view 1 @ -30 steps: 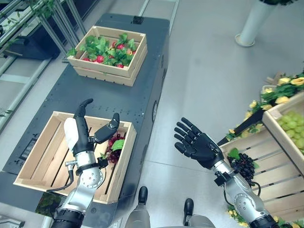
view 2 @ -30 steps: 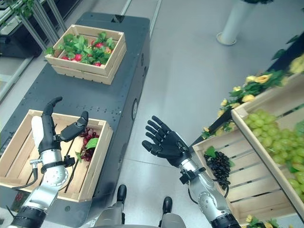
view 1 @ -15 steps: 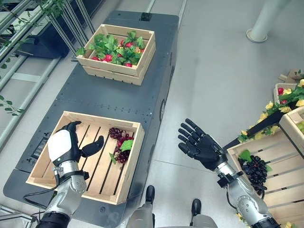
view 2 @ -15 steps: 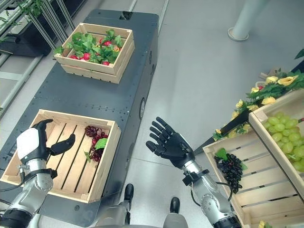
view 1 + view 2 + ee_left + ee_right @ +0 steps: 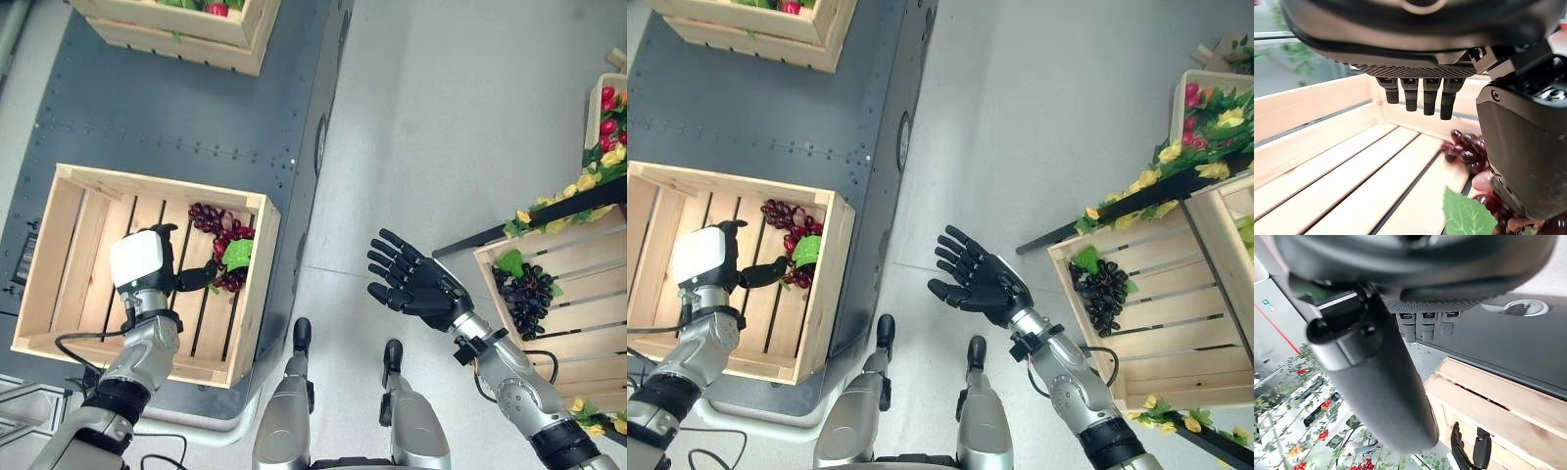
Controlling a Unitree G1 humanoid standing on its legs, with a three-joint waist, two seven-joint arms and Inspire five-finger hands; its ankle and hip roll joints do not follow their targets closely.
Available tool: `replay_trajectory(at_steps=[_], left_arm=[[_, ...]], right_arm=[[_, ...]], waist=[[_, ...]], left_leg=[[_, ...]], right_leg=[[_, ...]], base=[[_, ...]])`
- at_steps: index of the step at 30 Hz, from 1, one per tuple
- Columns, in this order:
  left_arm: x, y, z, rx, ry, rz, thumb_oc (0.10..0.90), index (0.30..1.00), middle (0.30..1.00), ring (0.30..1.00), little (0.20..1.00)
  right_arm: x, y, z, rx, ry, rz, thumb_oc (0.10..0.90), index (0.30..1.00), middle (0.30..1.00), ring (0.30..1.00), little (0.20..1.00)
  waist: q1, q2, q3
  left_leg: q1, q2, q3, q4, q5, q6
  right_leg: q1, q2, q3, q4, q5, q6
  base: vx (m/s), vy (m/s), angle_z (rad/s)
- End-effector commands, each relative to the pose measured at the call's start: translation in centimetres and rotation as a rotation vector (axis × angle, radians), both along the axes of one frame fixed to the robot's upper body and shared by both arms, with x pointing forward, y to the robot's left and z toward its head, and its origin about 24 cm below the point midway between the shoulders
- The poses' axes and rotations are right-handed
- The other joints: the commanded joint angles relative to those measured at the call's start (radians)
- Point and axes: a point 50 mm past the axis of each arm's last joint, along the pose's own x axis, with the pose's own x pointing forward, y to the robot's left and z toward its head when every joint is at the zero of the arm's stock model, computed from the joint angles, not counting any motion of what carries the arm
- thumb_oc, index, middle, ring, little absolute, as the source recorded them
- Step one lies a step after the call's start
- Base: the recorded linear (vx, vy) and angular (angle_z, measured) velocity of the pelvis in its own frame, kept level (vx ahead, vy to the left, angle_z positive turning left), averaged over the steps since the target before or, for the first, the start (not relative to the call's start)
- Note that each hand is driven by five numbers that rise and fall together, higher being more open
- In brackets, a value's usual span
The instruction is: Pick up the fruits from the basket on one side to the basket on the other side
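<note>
A bunch of dark red grapes [image 5: 214,223] with a green leaf [image 5: 236,255] lies in the right part of the near wooden crate [image 5: 157,183] on the grey platform. My left hand [image 5: 142,269] hangs open inside this crate, its thumb reaching close to the bunch; the left wrist view shows straight fingers [image 5: 1420,95] above the slats and the grapes [image 5: 1466,154] beside the thumb. My right hand [image 5: 416,289] is open with fingers spread, palm up, over the floor between the platform and the right-hand crate [image 5: 588,323]. That crate holds a bunch of black grapes [image 5: 526,299].
A second crate [image 5: 176,34] with greens and red fruit stands at the far end of the grey platform [image 5: 147,108]. Yellow flowers and leaves [image 5: 588,176] line a dark rail above the right-hand crate. Bare grey floor [image 5: 441,117] lies between the platform and the shelves.
The camera has tilted downward. My left hand has sunk into the near crate and turned, its thumb now close to the red grapes. The right hand stays open over the floor.
</note>
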Motion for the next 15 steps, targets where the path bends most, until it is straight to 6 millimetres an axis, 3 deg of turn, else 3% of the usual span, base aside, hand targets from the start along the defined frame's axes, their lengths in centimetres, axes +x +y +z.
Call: replay_trajectory(at_steps=[1, 3, 10, 15], left_arm=[[-0.2, 3.4, 4.1, 0.282, -0.092, 0.078, 0.800, 0.900, 0.900, 0.900, 0.900], [0.2, 3.7, 5.4, 0.405, -0.130, 0.080, 0.800, 0.900, 0.900, 0.900, 0.900], [0.3, 4.2, 6.0, 0.492, -0.234, 0.097, 0.800, 0.900, 0.900, 0.900, 0.900], [0.7, 3.5, 6.7, 0.548, -0.284, 0.058, 0.800, 0.900, 0.900, 0.900, 0.900]], right_arm=[[-0.1, 0.1, 2.8, 0.077, -0.159, 0.014, 0.800, 0.900, 0.900, 0.900, 0.900], [0.1, 0.0, 2.9, 0.089, -0.164, 0.011, 0.800, 0.900, 0.900, 0.900, 0.900], [0.2, 0.1, 2.8, 0.098, -0.175, 0.002, 0.800, 0.900, 0.900, 0.900, 0.900], [0.3, 0.3, 3.0, 0.112, -0.174, -0.015, 0.800, 0.900, 0.900, 0.900, 0.900]], waist=[[-0.005, -0.024, -0.057], [-0.007, -0.029, -0.046], [-0.014, -0.037, -0.031], [-0.012, -0.042, -0.025]], left_leg=[[-0.040, -0.009, 0.002, 0.129, -0.082, 0.024], [-0.047, -0.007, 0.009, 0.130, -0.082, 0.023], [-0.065, -0.007, 0.016, 0.138, -0.081, 0.019], [-0.071, -0.009, 0.020, 0.133, -0.080, 0.019]], right_leg=[[-0.156, 0.010, 0.062, 0.184, 0.012, -0.059], [-0.158, 0.010, 0.056, 0.179, 0.013, -0.061], [-0.169, 0.010, 0.049, 0.182, 0.012, -0.066], [-0.172, 0.009, 0.041, 0.175, 0.015, -0.067]], base=[[-0.03, -0.010, 0.07], [-0.03, 0.004, 0.06], [0.00, 0.000, 0.00], [0.00, -0.002, 0.01]])
